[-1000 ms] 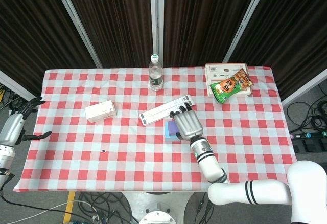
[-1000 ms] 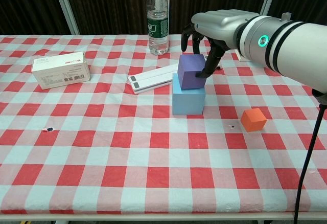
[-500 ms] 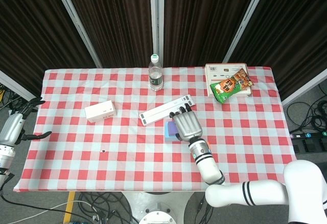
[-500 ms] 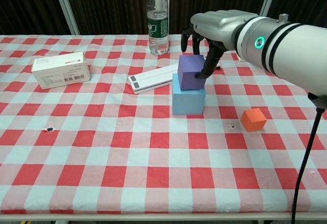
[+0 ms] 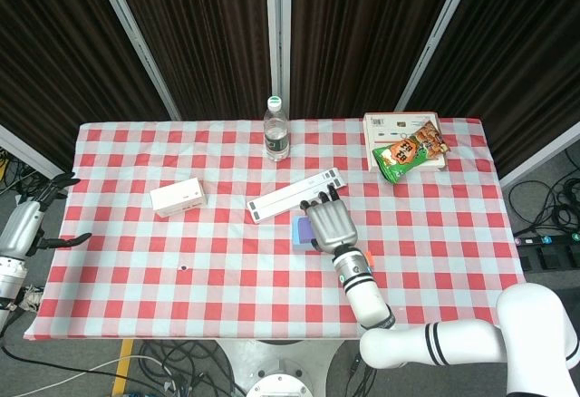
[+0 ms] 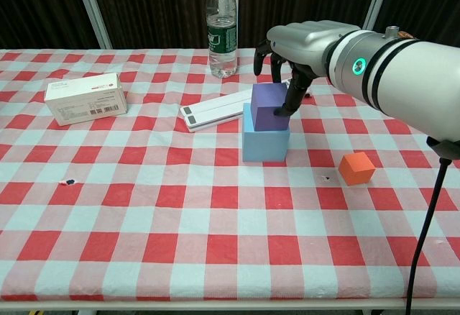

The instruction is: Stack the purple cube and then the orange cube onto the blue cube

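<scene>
The purple cube (image 6: pixel 268 106) sits flat on the blue cube (image 6: pixel 264 142) in mid-table. My right hand (image 6: pixel 302 45) arches over it from the right. Its thumb touches the cube's right side and its fingertips hang above and behind the cube. In the head view the right hand (image 5: pixel 331 223) covers most of the stack; only part of each cube shows. The orange cube (image 6: pixel 357 167) lies on the cloth to the right of the stack, apart from it. My left hand (image 5: pixel 41 205) hangs off the table's left edge, fingers spread, holding nothing.
A water bottle (image 6: pixel 222 24) stands behind the stack. A long white flat device (image 6: pixel 215 110) lies just left of the cubes. A white box (image 6: pixel 86 98) sits at the left. A snack bag (image 5: pixel 410 152) rests on a box at the far right.
The purple cube has settled from a slight tilt to lie square on the blue cube. The right hand has lowered slightly with it. The left hand has not moved.
</scene>
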Available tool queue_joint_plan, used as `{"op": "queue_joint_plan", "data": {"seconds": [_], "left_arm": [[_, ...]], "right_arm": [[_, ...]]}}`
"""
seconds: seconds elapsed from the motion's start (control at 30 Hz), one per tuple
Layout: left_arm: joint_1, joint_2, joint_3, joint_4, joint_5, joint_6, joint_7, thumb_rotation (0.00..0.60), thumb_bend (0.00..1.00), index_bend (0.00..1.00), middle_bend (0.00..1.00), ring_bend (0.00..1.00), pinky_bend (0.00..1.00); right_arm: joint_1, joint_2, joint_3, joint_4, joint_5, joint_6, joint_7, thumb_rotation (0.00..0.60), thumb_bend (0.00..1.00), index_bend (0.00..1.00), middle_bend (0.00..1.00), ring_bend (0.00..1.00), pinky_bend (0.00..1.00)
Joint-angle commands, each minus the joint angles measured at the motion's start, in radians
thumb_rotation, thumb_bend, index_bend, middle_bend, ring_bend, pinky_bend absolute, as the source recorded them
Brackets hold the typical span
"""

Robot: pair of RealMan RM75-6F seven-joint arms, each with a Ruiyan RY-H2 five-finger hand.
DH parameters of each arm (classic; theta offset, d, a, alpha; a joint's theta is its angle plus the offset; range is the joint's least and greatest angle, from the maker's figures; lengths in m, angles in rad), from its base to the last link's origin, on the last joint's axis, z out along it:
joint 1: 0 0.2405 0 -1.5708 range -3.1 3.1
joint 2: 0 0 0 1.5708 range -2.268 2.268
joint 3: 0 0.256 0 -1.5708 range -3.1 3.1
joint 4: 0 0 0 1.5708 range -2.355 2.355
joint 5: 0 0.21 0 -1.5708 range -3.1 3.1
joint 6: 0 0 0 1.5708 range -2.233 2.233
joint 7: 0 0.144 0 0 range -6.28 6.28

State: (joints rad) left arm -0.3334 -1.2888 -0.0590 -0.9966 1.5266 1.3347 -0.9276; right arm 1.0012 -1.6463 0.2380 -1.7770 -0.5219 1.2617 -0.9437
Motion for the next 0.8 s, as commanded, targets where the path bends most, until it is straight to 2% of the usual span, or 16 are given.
{"op": "queue_joint_plan", "data": {"seconds": [0.03,0.23,0.33,0.5,0.67,0.8], "left_arm": [[0.0,0.0,0.0,0.0,0.0,0.0,0.0,0.6,0.08,0.24,0.22,0.16,0.29],[0.004,0.002,0.002,0.001,-0.001,0.001,-0.001,0.6,0.08,0.24,0.22,0.16,0.29],[0.005,0.001,0.003,0.002,-0.001,0.003,-0.001,0.6,0.08,0.24,0.22,0.16,0.29],[0.006,0.005,0.002,-0.002,-0.002,0.003,0.0,0.6,0.08,0.24,0.22,0.16,0.29],[0.005,0.006,0.002,-0.004,-0.001,0.003,0.001,0.6,0.08,0.24,0.22,0.16,0.29],[0.004,0.005,0.002,-0.009,0.001,0.005,0.008,0.6,0.08,0.24,0.22,0.16,0.29]], "right_arm": [[0.001,0.002,0.0,0.002,0.001,-0.003,0.0,0.6,0.18,0.18,0.37,0.14,0.05],[-0.001,0.012,0.005,0.001,-0.014,-0.011,0.021,0.6,0.16,0.12,0.27,0.09,0.05],[-0.006,0.024,0.006,-0.009,-0.026,-0.012,0.034,0.6,0.16,0.12,0.27,0.09,0.05],[-0.038,0.104,-0.01,-0.113,-0.105,0.021,0.055,0.6,0.16,0.12,0.28,0.09,0.04],[-0.114,0.258,-0.073,-0.293,-0.214,0.085,0.07,0.6,0.16,0.12,0.3,0.09,0.04],[-0.187,0.348,-0.16,-0.331,-0.306,0.08,0.129,0.6,0.16,0.16,0.32,0.12,0.04]]}}
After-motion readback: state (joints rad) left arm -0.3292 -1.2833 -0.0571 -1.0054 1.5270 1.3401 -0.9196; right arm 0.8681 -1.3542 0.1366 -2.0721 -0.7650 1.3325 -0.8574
